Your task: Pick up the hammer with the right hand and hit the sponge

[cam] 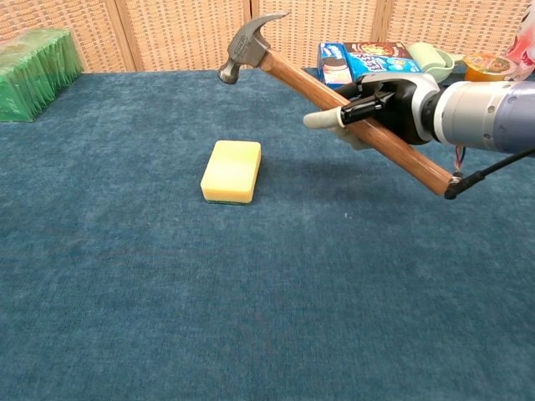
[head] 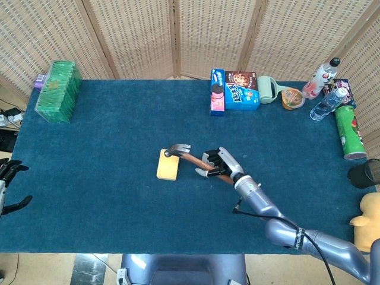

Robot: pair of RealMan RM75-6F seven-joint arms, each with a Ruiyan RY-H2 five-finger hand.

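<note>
Worktop point(head: 107, 178) is carrying everything, sponge as reference. Right hand point(cam: 380, 104) is grasping the hammer point(cam: 334, 92) mid-handle, head raised above the sponge point(cam: 231, 171) and slightly behind it, clear of it. Pickup done; judging the strike is what's left. Left hand point(head: 9, 184) is hovering over the worktop's edge far left of the sponge, fingers apart, holding nothing. Snack boxes point(head: 234, 92) are lying well behind-right of the sponge, green stack point(head: 57, 90) far behind-left; nothing is blocking the swing.

Legible brand txt on the snack boxes
</note>
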